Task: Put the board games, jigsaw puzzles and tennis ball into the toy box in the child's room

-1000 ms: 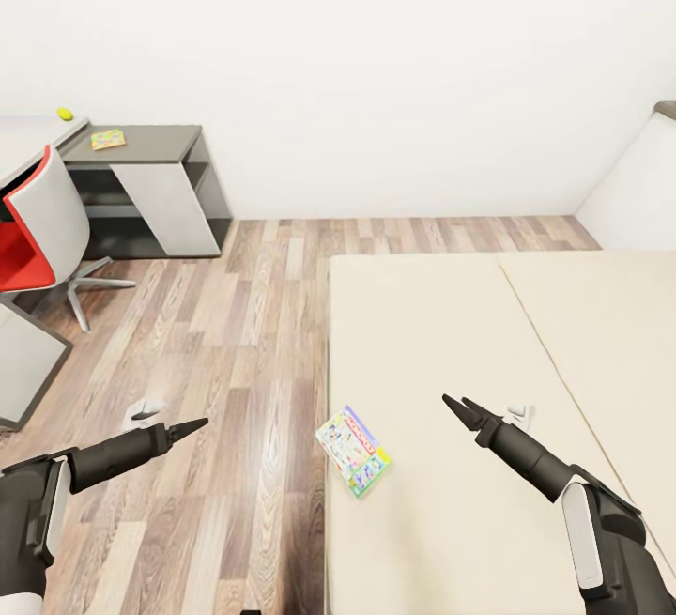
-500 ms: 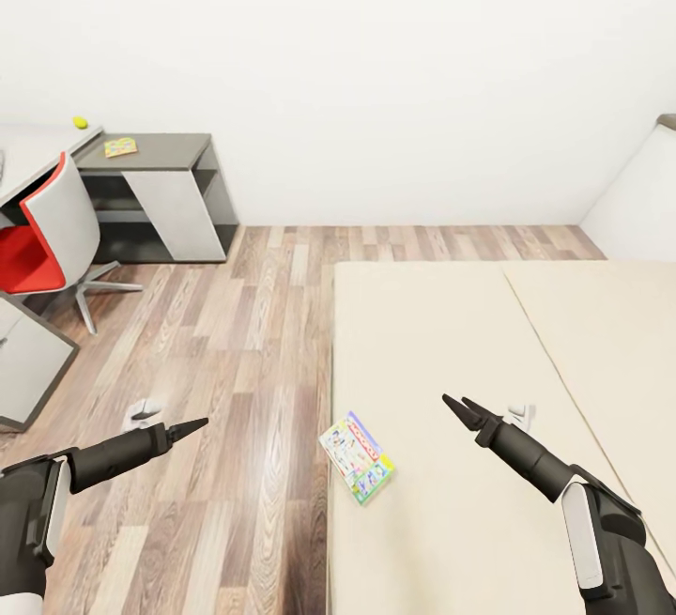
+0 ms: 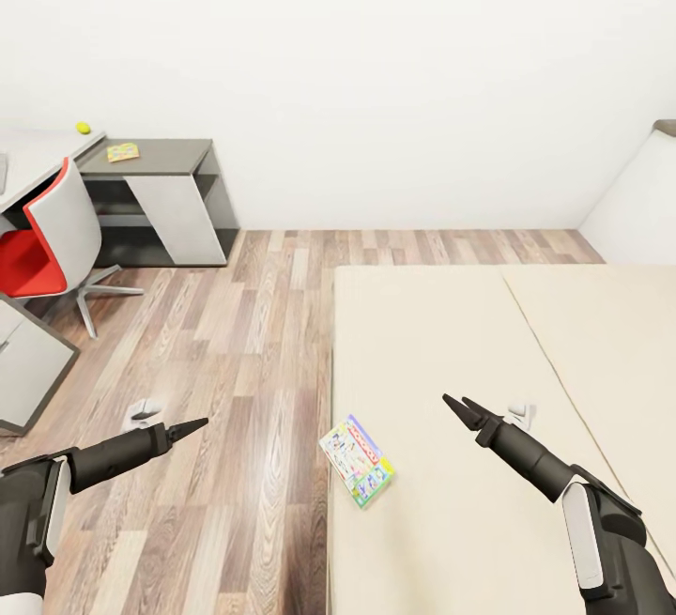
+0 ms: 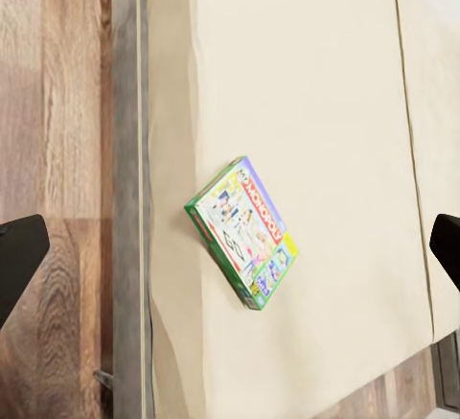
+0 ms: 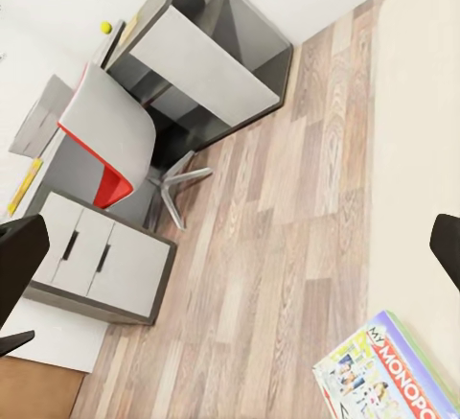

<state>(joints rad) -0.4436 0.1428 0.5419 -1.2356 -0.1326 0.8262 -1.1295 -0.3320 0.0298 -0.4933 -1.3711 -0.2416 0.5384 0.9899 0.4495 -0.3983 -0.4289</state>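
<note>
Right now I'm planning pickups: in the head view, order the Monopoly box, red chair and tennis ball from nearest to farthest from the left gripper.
1. Monopoly box, at the bed's near edge, beside the left gripper.
2. Red chair, by the desk.
3. Tennis ball, on the far desk top.

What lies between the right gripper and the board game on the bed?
In the head view, only bare beige mattress separates the right gripper from the board game near the edge of the bed; nothing else lies on that stretch.
</note>
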